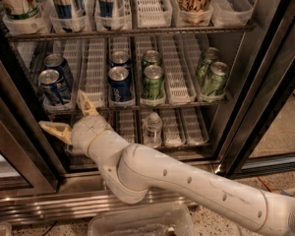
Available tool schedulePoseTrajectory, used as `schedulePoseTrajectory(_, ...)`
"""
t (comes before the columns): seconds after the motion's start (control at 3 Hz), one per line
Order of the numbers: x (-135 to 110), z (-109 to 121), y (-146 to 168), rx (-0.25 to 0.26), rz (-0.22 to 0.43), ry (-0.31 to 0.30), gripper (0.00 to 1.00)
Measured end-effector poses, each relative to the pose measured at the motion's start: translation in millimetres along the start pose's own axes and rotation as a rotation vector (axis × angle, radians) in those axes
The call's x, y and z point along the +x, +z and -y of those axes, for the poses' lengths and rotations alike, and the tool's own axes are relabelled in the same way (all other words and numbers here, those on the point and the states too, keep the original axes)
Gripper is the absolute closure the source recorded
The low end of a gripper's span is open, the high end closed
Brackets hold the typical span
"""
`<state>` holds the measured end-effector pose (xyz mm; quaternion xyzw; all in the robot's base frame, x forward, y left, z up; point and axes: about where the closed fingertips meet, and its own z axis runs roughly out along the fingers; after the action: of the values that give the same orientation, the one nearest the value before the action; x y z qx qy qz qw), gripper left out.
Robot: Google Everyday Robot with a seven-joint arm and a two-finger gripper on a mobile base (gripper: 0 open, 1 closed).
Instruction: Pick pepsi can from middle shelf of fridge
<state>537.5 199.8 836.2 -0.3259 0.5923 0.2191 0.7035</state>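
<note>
The fridge [265,82] stands open in front of me. On its middle shelf [174,75], two blue pepsi cans [120,85] stand in the centre lane, one behind the other. Two more blue cans [53,86] stand in the far-left lane. Green cans [152,81] fill the lane right of centre, and more green cans [215,78] stand at the right end. My gripper [69,116] is open and empty. It sits just below the shelf's front edge at the left, between the two blue-can lanes. One fingertip [85,101] reaches up to the shelf edge.
The upper shelf holds cartons and tall cans in white trays [147,6]. A small clear bottle [151,127] stands on the lower shelf. Dark door frames flank the opening at left [19,132] and right. A clear plastic bin [137,222] lies on the floor below my arm.
</note>
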Motion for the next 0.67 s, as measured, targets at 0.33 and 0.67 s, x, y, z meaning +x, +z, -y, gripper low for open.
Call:
schedulePoseTrajectory(0.33, 0.0, 0.0, 0.0, 0.0, 0.0, 0.0, 0.35)
schedulePoseTrajectory(0.67, 0.0, 0.0, 0.0, 0.0, 0.0, 0.0, 0.27)
